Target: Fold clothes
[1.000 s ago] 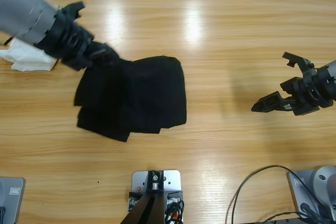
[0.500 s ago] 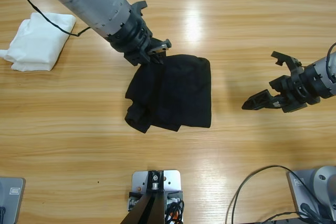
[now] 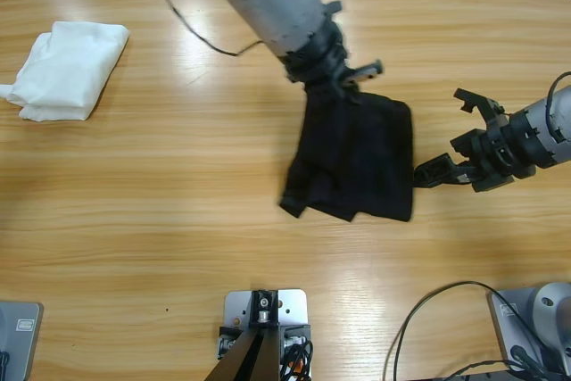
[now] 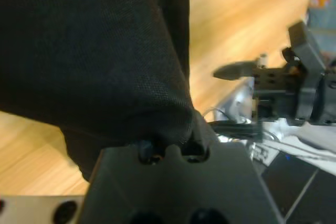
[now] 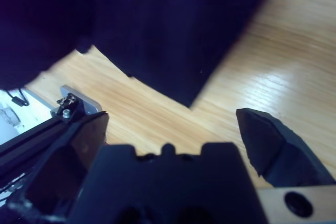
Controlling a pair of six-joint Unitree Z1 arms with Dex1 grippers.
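While the left gripper (image 3: 343,78) pinches the black polo shirt (image 3: 357,158) by its top edge, the cloth hangs bunched over the wooden table (image 3: 161,185). Just beside the shirt's right edge, the right gripper (image 3: 459,144) has its jaws spread wide, holding nothing.

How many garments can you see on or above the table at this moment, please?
2. The black polo shirt hangs right of centre, shut in the left gripper, near the open right gripper. The white folded garment lies at the table's far left.

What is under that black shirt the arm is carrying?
Bare wooden table shows around the black shirt, which hangs bunched from the left pincer. Whatever lies beneath the cloth is covered.
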